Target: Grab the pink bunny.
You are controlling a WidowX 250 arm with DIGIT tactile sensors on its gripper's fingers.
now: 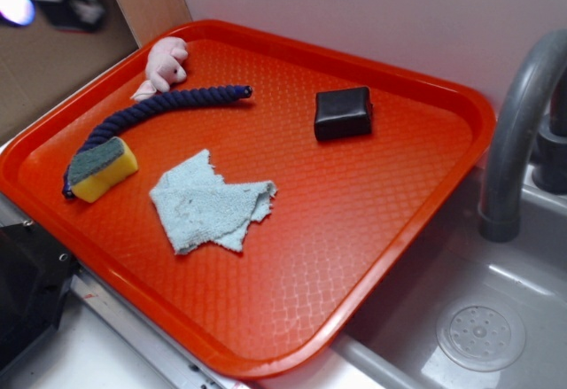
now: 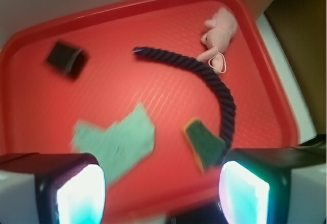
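Gripper (image 2: 161, 193) fingers apart, clearest in wrist view; pink bunny (image 1: 166, 61) at tray (image 1: 372, 229) corner, both views.

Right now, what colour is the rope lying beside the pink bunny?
Dark navy blue; the rope shows best in the exterior view, curving past the pink bunny.

Only the gripper (image 2: 162, 193) of the robot is visible, clearest in the wrist view. It has two fingers (image 2: 244, 192) with dark, almost black outer shells. Their inner pads are pale and shine white with a turquoise tint. The edges look rounded and a little blurred.
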